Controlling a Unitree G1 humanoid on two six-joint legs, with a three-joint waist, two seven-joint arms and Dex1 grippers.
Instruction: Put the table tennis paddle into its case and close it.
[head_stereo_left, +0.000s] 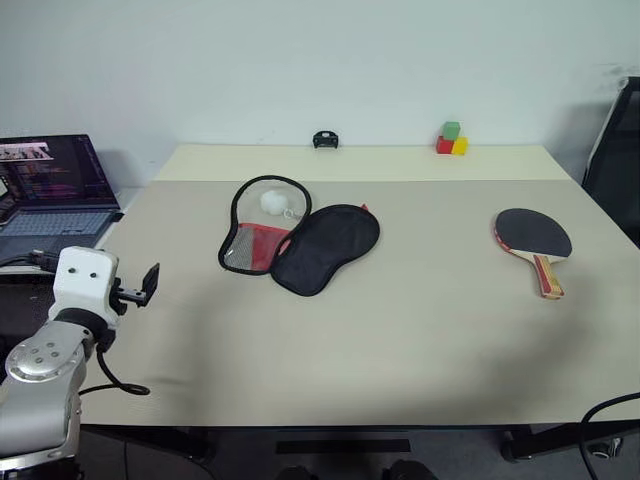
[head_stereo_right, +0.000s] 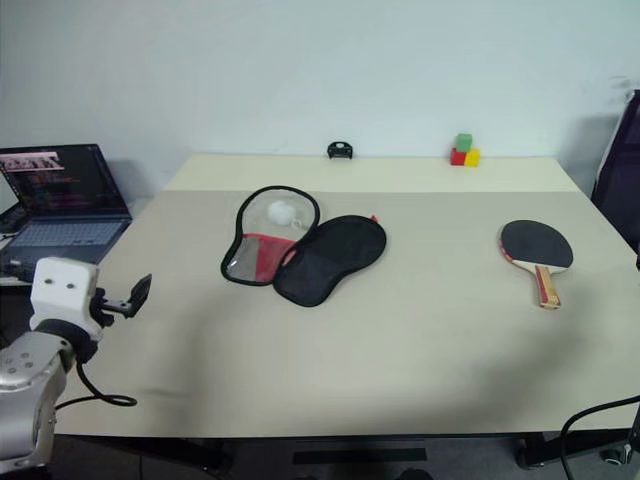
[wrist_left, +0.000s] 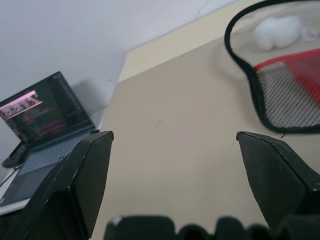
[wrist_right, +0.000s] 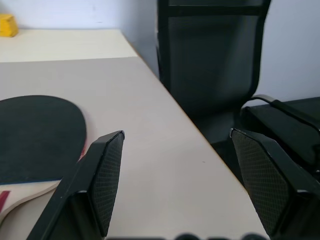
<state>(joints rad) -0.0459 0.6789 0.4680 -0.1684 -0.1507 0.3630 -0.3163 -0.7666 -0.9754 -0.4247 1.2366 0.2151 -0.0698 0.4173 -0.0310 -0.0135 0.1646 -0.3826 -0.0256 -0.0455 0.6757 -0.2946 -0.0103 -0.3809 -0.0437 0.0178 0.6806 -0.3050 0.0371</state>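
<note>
Table (head_stereo_left: 400, 350) fills most of the head view; its near edge runs across the lower frame, w/ a wide bare stretch between that edge and the objects. Case (head_stereo_left: 300, 240) lies unzipped and spread flat, centre-left: mesh-and-red half toward the left, black half to its right, white ball (head_stereo_left: 273, 201) sitting in the mesh half's upper part. Table tennis paddle (head_stereo_left: 534, 240) lies flat at right, black face up, handle pointing to the lower frame, near the table's right edge and well apart from the case; bare tabletop between them. Left gripper (wrist_left: 175, 190) at lower left, by the table's left edge, jaws spread wide, holding nothing; laptop (head_stereo_left: 55, 190) just beyond it at left. Right gripper (wrist_right: 175, 185) also gapes empty, near the paddle's blade and the right table edge; black chair (wrist_right: 212, 60) past that edge. Far edge, upper frame: small black object (head_stereo_left: 324, 139); coloured blocks (head_stereo_left: 451, 139) to its right.
</note>
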